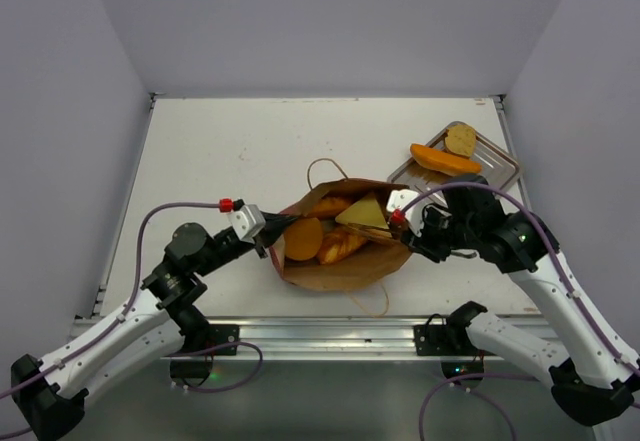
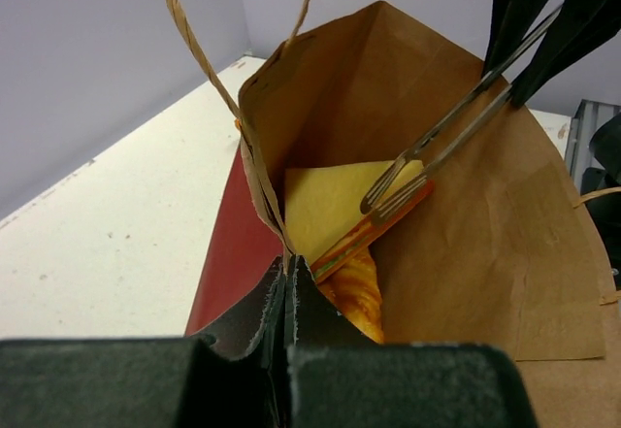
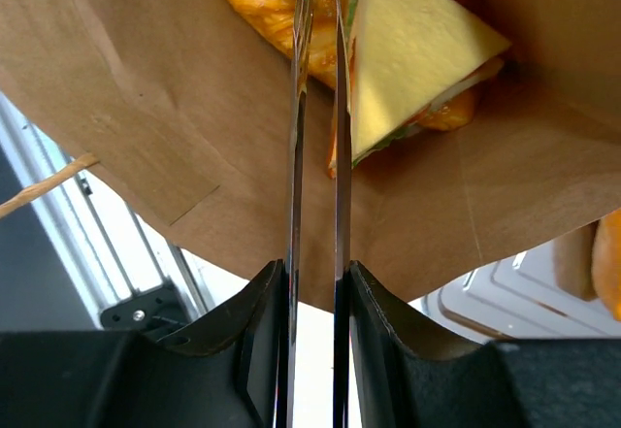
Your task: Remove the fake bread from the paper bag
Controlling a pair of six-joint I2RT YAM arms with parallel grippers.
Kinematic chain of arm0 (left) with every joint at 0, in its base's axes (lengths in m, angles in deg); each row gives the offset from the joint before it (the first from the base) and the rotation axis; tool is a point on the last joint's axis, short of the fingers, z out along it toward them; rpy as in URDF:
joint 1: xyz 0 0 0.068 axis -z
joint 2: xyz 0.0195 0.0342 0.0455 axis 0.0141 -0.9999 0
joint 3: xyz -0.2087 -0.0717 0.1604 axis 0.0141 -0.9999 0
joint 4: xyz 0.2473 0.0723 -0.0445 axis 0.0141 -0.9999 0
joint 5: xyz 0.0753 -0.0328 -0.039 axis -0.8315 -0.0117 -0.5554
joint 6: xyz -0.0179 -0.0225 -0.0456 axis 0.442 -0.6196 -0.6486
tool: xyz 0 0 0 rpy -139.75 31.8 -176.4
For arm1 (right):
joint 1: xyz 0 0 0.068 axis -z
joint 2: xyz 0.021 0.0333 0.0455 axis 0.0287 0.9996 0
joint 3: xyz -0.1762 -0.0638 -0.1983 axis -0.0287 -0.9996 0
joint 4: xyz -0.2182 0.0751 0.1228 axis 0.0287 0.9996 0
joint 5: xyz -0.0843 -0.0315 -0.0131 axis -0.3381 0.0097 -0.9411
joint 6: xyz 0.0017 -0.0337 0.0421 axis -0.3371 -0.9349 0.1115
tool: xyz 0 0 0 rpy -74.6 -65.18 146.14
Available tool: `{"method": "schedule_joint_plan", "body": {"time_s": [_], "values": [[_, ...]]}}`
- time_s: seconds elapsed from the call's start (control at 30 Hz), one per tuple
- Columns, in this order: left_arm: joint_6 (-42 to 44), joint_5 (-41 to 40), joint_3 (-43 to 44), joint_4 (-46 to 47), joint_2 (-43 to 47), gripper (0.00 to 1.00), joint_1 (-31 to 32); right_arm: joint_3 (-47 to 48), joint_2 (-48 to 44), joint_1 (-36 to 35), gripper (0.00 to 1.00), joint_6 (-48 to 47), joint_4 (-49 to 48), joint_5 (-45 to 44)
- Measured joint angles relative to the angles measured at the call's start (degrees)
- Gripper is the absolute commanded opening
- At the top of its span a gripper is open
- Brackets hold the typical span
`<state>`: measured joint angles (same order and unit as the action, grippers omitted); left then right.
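Note:
The paper bag [image 1: 345, 266] stands upright, red outside and brown inside, its mouth wide. My left gripper [image 1: 272, 226] is shut on the bag's rim [image 2: 288, 273] at the left. My right gripper [image 3: 315, 268] is shut on metal tongs [image 2: 437, 142] that reach into the bag from the right. The tong tips sit on either side of the edge of a yellow sandwich wedge [image 2: 325, 200]. A croissant [image 2: 361, 297] lies under the wedge, and a round orange bun [image 1: 303, 239] lies beside it inside the bag.
A silver metal tray [image 1: 500, 161] at the back right holds a long orange loaf [image 1: 443, 159] and a round slice [image 1: 461, 139]. The bag's tan loop handles [image 1: 325, 166] stick out from its rim. Grey walls close in three sides.

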<state>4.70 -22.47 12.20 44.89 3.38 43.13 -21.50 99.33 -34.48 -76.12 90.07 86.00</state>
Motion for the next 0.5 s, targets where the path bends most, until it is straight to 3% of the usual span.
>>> {"method": "schedule_joint_plan", "body": {"time_s": [0.5], "values": [[-3.8, -2.6, 0.0, 2.0, -1.5, 0.00, 0.6, 2.6, 10.2, -12.8, 0.42, 0.0, -9.4, -15.0]]}}
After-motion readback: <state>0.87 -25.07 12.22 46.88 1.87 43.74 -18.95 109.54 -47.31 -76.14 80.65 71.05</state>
